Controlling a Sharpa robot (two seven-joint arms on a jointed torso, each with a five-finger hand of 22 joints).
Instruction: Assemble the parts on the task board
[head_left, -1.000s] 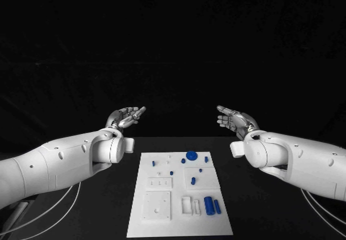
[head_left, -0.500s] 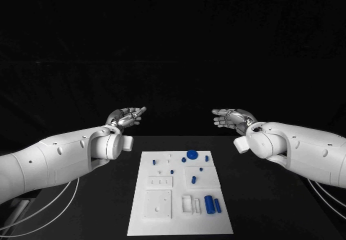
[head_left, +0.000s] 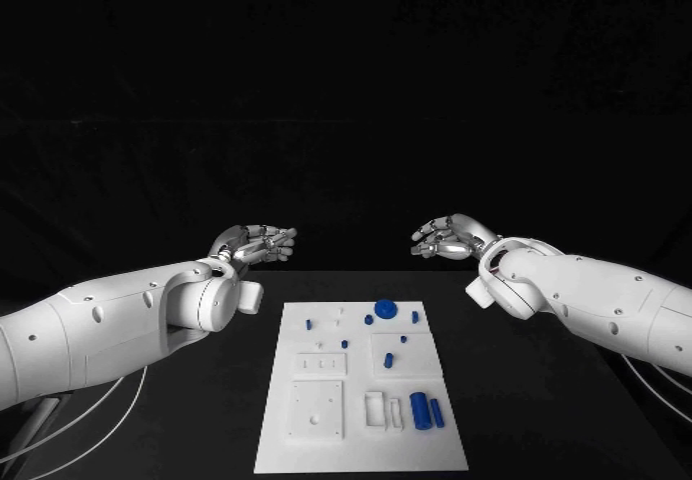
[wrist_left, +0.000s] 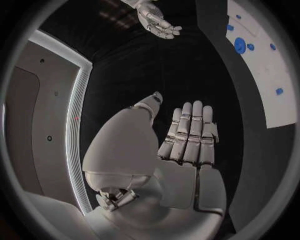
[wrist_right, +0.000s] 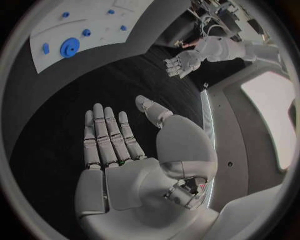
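The board lies flat in the middle of the table, its long side running away from the robot. Small blue parts sit on it: a round disc near the far edge with smaller pegs around it, and two blue cylinders lying side by side near the close right corner, next to white blocks. Both hands are raised beyond the board's far end, well apart from it and from each other. The left hand holds nothing, fingers extended and side by side. The right hand is likewise empty, fingers stretched out.
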